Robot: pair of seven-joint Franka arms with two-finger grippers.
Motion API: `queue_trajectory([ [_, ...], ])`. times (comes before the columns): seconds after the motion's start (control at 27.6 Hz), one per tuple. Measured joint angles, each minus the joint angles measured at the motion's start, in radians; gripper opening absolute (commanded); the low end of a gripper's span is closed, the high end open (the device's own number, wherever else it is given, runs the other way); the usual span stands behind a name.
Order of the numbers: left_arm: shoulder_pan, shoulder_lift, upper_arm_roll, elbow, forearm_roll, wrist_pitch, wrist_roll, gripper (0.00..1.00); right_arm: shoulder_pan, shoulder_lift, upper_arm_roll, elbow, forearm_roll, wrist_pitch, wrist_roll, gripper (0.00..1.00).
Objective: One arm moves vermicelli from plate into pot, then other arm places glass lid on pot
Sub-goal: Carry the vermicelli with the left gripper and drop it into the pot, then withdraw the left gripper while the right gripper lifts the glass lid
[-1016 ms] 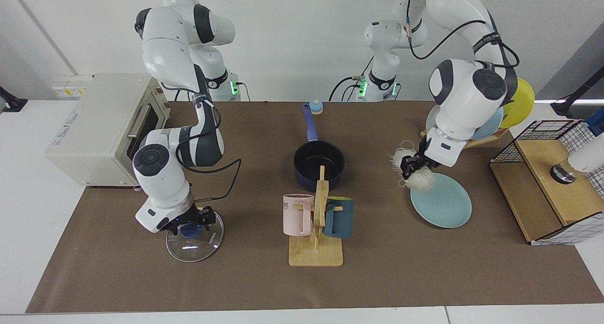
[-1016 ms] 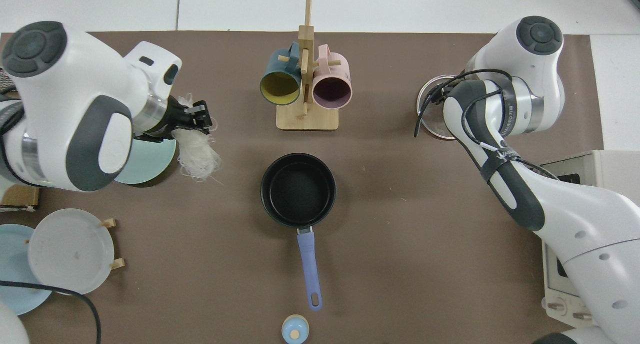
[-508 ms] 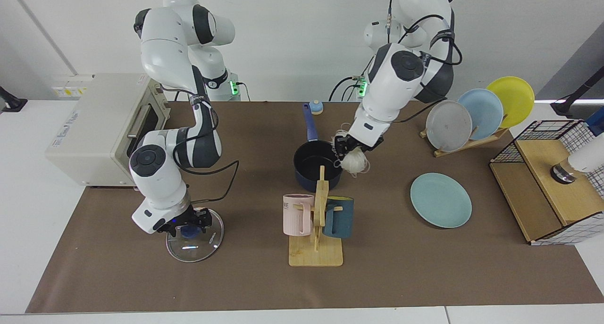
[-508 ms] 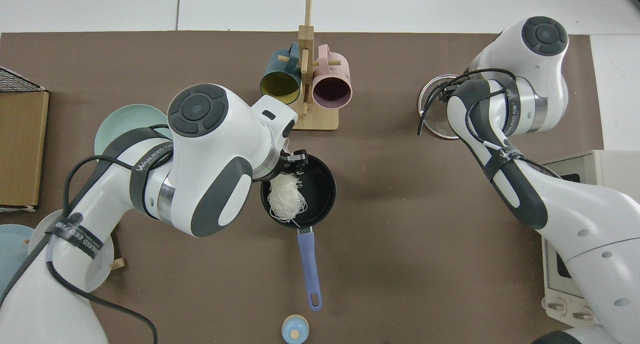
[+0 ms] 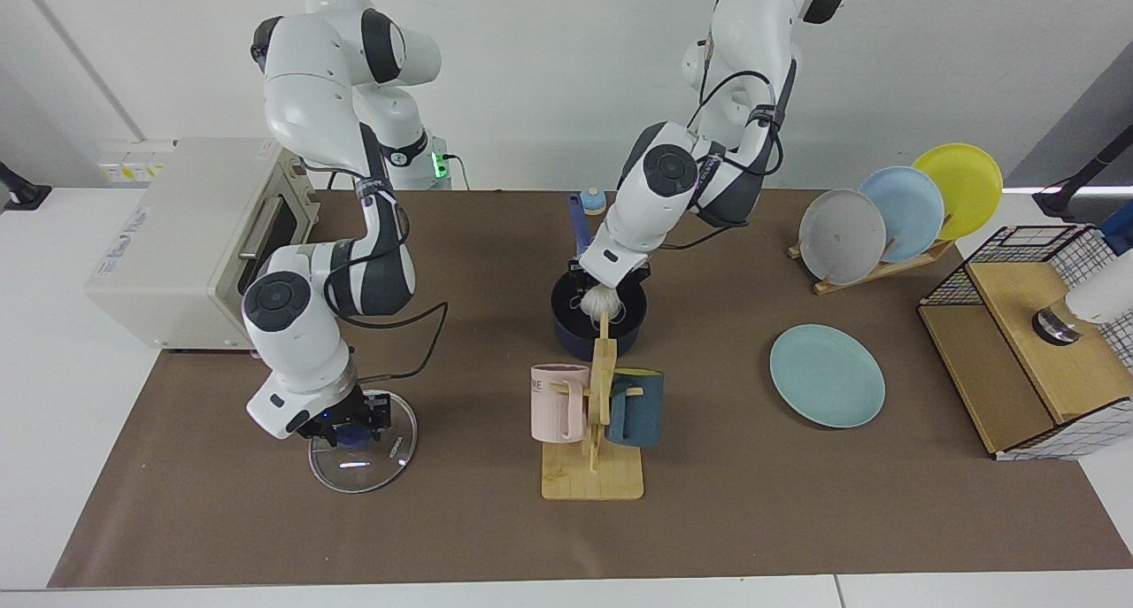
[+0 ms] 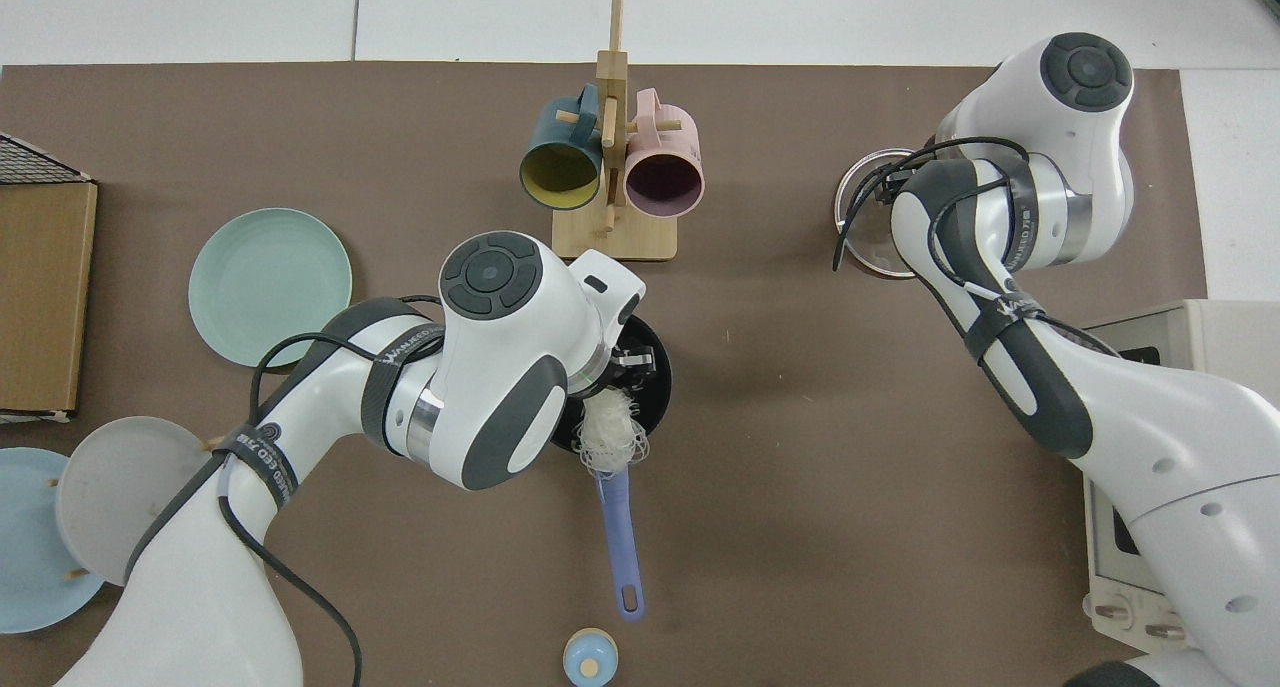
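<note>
From across the tabletop [image 5: 177,519], a wooden mug stand [image 5: 595,449] rises right in front of the pot [image 5: 598,311], its post cutting across the near rim. Two mugs hang on it, one pink [image 5: 558,402], one dark teal [image 5: 635,406]. Three plates lean in a rack: a grey-white plate [image 5: 841,236], a light blue plate [image 5: 903,210] and a yellow plate [image 5: 960,188]. A cream toaster oven [image 5: 190,236] sits at the tabletop's edge and a wire-sided wooden box [image 5: 1031,342] at the other. The teal plate [image 5: 827,375] lies flat and bare, well apart from the pot. The left gripper [image 5: 607,288] hangs over the pot, its fingers closed on the vermicelli [image 5: 602,304], a white tuft of thin threads dangling at the pot's mouth. The right gripper [image 5: 348,424] is down on the glass lid [image 5: 363,440], fingers narrow around its blue knob; the lid lies flat on the tabletop.

From above, the left arm's bulky wrist covers much of the pot [image 6: 655,387], leaving a dark crescent and the long blue handle [image 6: 618,532]. The left gripper [image 6: 632,364] holds the vermicelli [image 6: 612,437], which hangs as a loose, slightly translucent knot over the rim on the handle side. The teal plate [image 6: 270,286] is bare. The right arm hides most of the glass lid [image 6: 862,237]; I cannot see the fingers here. A small blue-and-tan knob-like thing [image 6: 590,657] sits just past the handle's end.
</note>
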Motion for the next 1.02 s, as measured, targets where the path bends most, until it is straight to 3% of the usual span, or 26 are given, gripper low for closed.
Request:
queue_trajectory([
  [0.11,0.000,0.001,0.002,-0.018,0.000,0.036,0.000,0.00,0.000,-0.005,0.002,0.003,0.000,0.003,0.000,0.00],
  [0.15,0.000,0.001,0.002,-0.022,0.000,0.047,0.000,0.05,0.000,-0.008,0.002,0.005,0.000,0.004,0.000,0.00],
  [0.22,0.000,0.001,0.002,-0.029,0.000,0.065,0.000,0.65,0.000,-0.020,0.002,0.009,0.000,0.004,0.001,0.00],
  [0.25,0.000,0.001,0.002,-0.031,0.000,0.071,0.000,0.81,0.000,-0.028,0.002,0.010,0.000,0.004,0.002,0.00],
  [0.33,0.000,0.001,0.002,-0.034,0.001,0.076,0.000,1.00,0.000,-0.045,0.002,0.009,0.000,0.003,0.003,0.00],
  [0.76,0.002,-0.008,0.008,-0.018,0.081,0.068,0.000,1.00,0.000,-0.195,0.001,-0.056,0.000,-0.058,0.004,0.00],
  [1.02,0.004,-0.055,0.049,0.117,0.088,-0.133,0.000,1.00,0.001,-0.299,0.003,-0.112,0.002,-0.122,0.005,0.00],
])
